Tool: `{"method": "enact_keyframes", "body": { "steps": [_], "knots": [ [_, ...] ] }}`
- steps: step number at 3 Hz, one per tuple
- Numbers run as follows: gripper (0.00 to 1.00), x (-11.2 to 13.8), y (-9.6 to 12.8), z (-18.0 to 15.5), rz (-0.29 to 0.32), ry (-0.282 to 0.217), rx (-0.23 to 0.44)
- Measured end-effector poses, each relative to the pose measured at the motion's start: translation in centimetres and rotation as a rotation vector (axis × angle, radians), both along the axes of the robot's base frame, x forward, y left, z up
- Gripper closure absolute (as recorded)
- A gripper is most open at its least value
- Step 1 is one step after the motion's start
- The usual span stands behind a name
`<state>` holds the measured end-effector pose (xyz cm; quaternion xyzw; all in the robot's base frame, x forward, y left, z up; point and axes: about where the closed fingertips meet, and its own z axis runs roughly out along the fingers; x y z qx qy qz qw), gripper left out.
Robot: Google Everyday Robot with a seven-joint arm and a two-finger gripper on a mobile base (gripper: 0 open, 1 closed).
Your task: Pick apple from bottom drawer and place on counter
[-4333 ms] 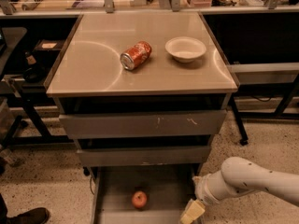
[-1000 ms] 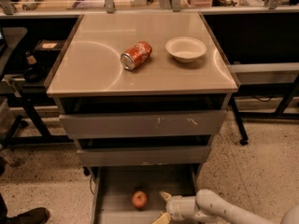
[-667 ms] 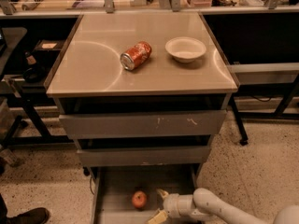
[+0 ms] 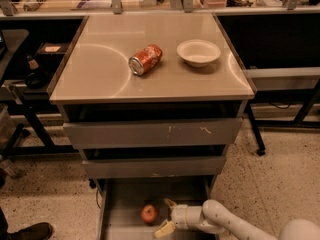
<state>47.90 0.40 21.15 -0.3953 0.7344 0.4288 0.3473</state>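
**Gripper (image 4: pixel 166 216) spread beside apple (image 4: pixel 148 213)**

The small, round red-orange apple rests on the plain grey metal floor of the pulled-out bottom drawer (image 4: pixel 116 209). The smooth white gripper reaches in from the right, its 2 pale tapered fingers (image 4: pixel 164 229) apart, tips just beside the fruit. The glossy beige counter (image 4: pixel 100 74) carries a dented soda can (image 4: pixel 145 59) and a shallow white bowl (image 4: pixel 198 52).

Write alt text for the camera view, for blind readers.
The robot's open claw is beside the apple in the pulled-out bottom drawer; a soda can and a bowl sit on the counter above.
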Motion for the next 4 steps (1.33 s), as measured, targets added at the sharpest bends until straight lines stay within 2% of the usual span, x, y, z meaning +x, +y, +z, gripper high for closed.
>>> {"method": "enact_keyframes", "body": {
  "steps": [1, 4],
  "knots": [
    [0.0, 0.2, 0.4, -0.8, -0.01, -0.003, 0.014],
    [0.0, 3.5, 1.7, -4.2, -0.04, -0.062, 0.051]
  ]
}}
